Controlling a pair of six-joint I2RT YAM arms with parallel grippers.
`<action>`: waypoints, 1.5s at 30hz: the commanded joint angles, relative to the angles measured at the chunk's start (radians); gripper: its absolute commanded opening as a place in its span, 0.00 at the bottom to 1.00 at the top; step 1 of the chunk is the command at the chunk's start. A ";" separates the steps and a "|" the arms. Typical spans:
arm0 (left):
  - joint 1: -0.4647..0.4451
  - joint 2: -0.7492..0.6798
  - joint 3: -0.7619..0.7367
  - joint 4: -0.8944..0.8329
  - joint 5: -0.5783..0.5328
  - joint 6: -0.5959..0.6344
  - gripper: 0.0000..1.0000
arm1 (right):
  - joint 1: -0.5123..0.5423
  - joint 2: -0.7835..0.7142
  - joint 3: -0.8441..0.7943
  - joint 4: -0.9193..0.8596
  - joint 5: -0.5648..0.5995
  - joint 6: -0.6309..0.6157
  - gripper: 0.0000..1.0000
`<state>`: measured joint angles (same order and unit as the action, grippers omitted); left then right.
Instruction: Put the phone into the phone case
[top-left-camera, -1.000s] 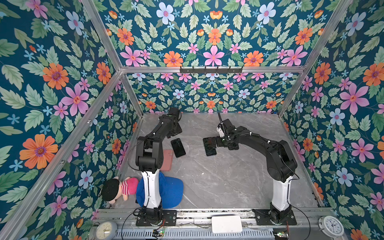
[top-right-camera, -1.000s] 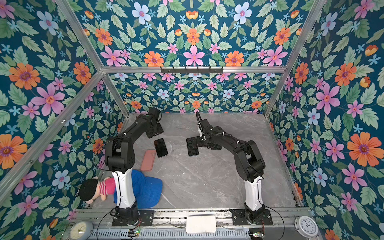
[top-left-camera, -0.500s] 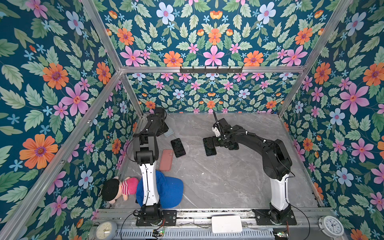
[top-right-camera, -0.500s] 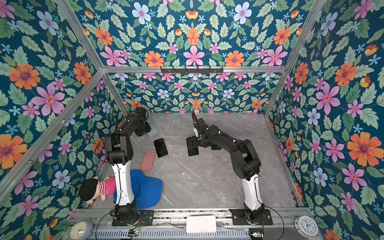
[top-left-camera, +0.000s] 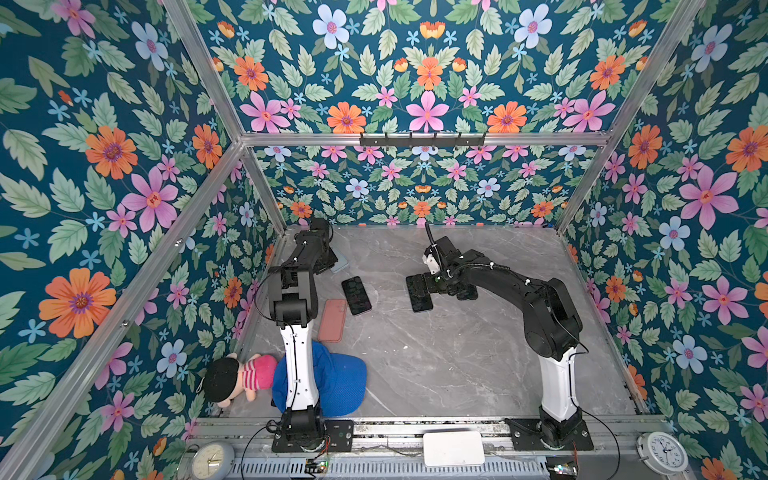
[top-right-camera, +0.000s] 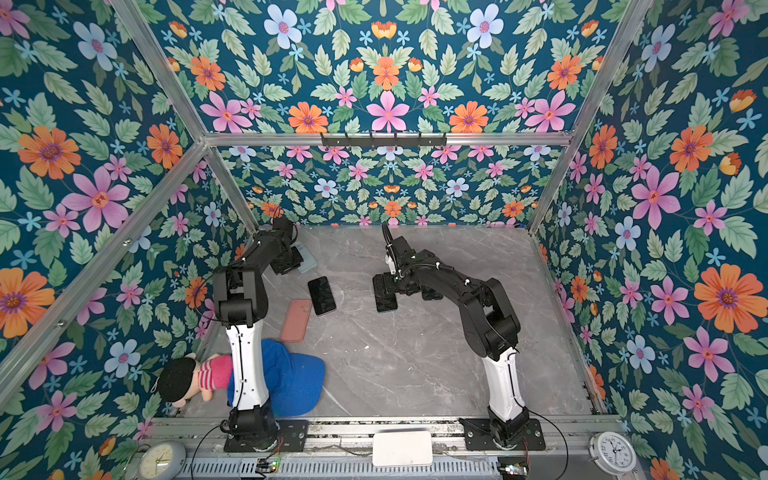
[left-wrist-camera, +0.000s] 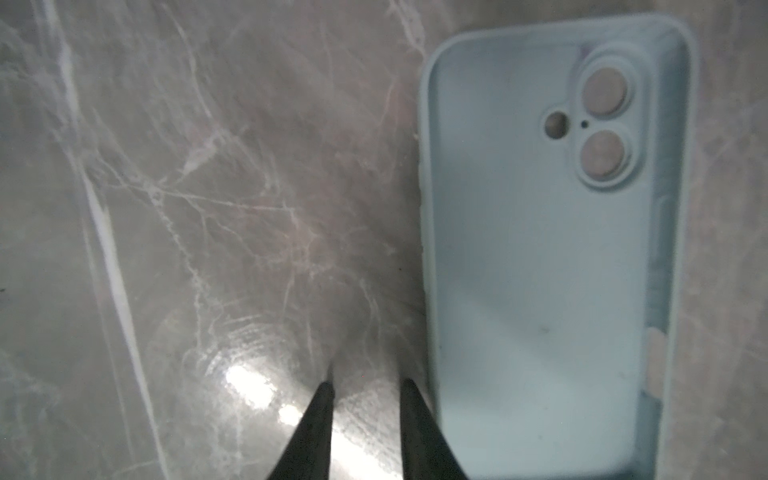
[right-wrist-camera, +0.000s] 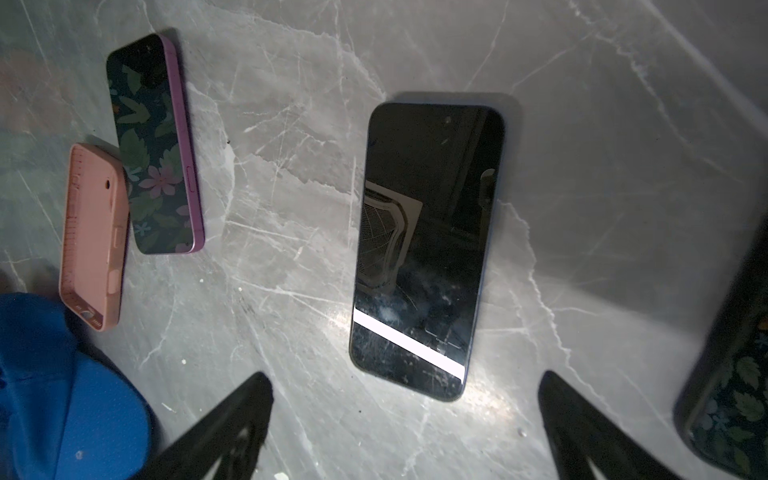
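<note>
Phone (right-wrist-camera: 424, 249), dark and screen up, lies flat on the grey marble bench (right-wrist-camera: 623, 145). In both top views it sits a little toward 11 o'clock from the bench's middle (top-left-camera: 421, 302). The right end effector (right-wrist-camera: 404, 377) hangs over it with its jaws spread wide. The near short end of the phone lies in the gap between the two black fingers (right-wrist-camera: 232, 415), with bare bench showing on either side. Whether a finger touches the phone cannot be told.

The phone case (left-wrist-camera: 540, 249), pale blue and open side up, lies empty and flat near the bench's 10 o'clock corner, well apart from the phone. In a top view it peeks out at 3 o'clock of the left arm's wrist (top-left-camera: 341, 262). The left end effector (left-wrist-camera: 366, 384) is narrow, with only bare bench in the slim gap. The case lies outside that gap, just beside one finger (left-wrist-camera: 419, 419); contact cannot be told.

A purple phone (top-left-camera: 356, 296) lies at 9 o'clock of the task phone, near it. A pink case (top-left-camera: 332, 320) lies at about 8 o'clock, just beside the purple phone. A blue cap (top-left-camera: 338, 384) sits near the bench's 7 o'clock edge.
</note>
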<state>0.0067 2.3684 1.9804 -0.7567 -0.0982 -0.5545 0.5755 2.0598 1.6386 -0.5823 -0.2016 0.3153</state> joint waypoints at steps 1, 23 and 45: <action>-0.001 -0.053 -0.031 0.019 0.014 -0.018 0.31 | 0.001 -0.004 0.000 -0.008 -0.001 0.005 0.99; -0.001 0.052 0.061 0.001 0.025 -0.033 0.21 | 0.004 -0.018 -0.023 -0.001 0.003 0.007 0.99; -0.081 -0.158 -0.095 0.021 0.046 -0.025 0.00 | 0.004 -0.073 -0.067 -0.012 0.045 0.012 0.99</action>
<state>-0.0563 2.2578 1.9179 -0.7303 -0.0486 -0.5777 0.5789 2.0071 1.5845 -0.5823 -0.1783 0.3218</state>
